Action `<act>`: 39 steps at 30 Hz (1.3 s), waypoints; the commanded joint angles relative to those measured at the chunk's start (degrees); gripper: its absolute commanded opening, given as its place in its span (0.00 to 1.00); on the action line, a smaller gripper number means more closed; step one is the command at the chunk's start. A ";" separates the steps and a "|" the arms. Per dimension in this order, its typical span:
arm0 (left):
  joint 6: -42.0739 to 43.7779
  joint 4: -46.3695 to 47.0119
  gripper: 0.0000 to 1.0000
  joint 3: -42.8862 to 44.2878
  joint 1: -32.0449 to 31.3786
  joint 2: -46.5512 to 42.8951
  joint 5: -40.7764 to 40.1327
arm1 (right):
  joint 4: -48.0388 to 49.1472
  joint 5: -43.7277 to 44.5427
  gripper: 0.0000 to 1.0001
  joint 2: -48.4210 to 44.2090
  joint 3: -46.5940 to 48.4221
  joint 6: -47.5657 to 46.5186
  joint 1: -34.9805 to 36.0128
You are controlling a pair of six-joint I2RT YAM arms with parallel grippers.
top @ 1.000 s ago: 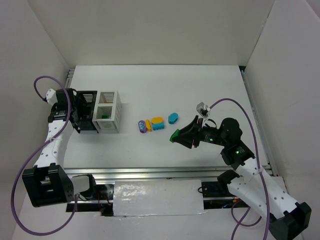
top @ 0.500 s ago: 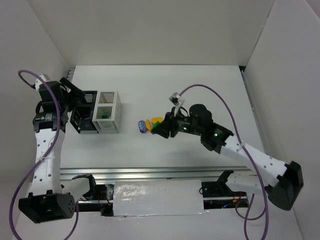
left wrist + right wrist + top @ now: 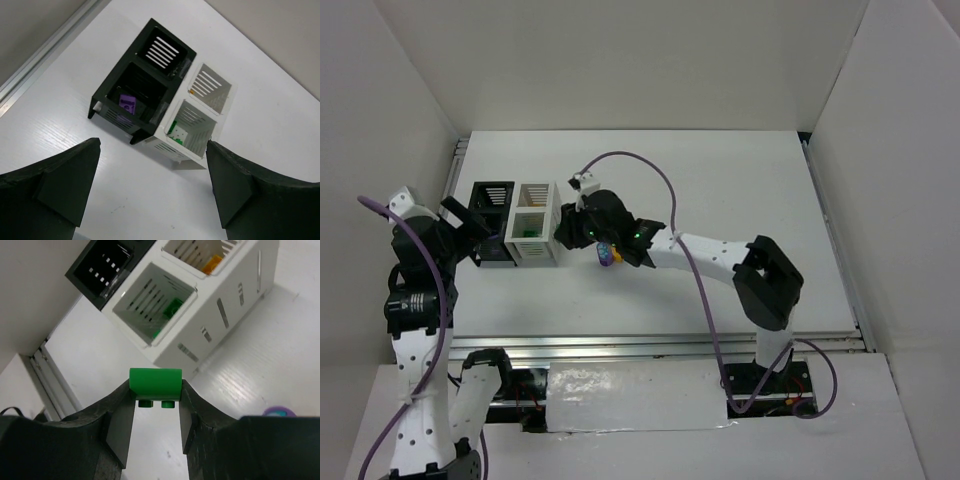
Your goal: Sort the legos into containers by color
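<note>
- The right gripper (image 3: 572, 230) is reaching far across the desk (image 3: 740, 180), and its jaws are pinching a green brick (image 3: 155, 381) by two opposite sides.
- In the wrist view that brick hangs over bare desk, just short of the white box (image 3: 220, 305) at 12 o'clock. The box's near wall and rim stand between the brick and the compartment.
- Look inside the white box: its nearer compartment holds a second green brick (image 3: 172, 307), and the farther one holds an orange brick (image 3: 212, 263).
- The black box (image 3: 135, 75) stands touching the white box, at its 9 o'clock in the top view. A purple brick (image 3: 127, 104) lies in the black box's nearer compartment.
- The left gripper (image 3: 152, 152) sits at 8 o'clock of the black box in the top view, looking down on both boxes, with its jaws spread wide and nothing between them.
- A loose purple brick (image 3: 607, 255) lies on the desk at 4 o'clock of the right gripper, tucked right beside the arm.
- A speck of yellow (image 3: 617, 256) shows just beside it, and the arm hides the desk beyond.
- The right arm's purple cable (image 3: 640, 165) arcs over the desk at the arm's 12 o'clock.
</note>
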 commanded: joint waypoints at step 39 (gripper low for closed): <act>0.07 0.11 0.99 -0.94 1.67 0.18 -4.00 | 1.47 7.78 0.85 8.30 18.19 -8.41 2.26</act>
